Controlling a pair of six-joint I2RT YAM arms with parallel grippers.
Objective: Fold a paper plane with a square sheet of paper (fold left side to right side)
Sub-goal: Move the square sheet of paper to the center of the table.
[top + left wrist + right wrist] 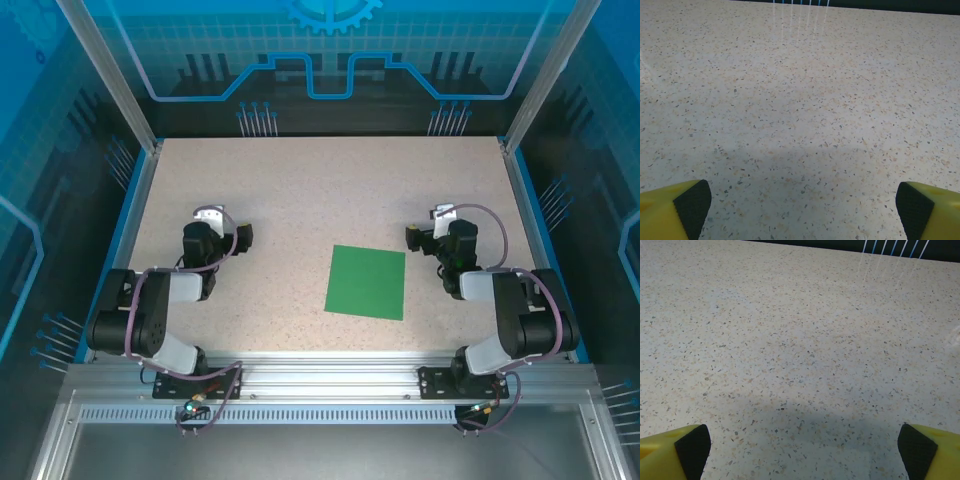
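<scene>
Overhead view first: the square sheet of paper lies flat and uncreased on the speckled table, between my two arms and nearer the right one. It is thin, matte, bright green, and sits slightly skewed to the table's edges. The left gripper sits well apart from it; the right gripper is near its far right corner. For the left-to-right fold I'd pin the right edge and lift the left edge low, since thin paper will likely skate on this smooth top.

Left wrist view: jaws spread wide, nothing between them, with black pads on yellow fingers.

Right wrist view: the same, wide and empty.
</scene>
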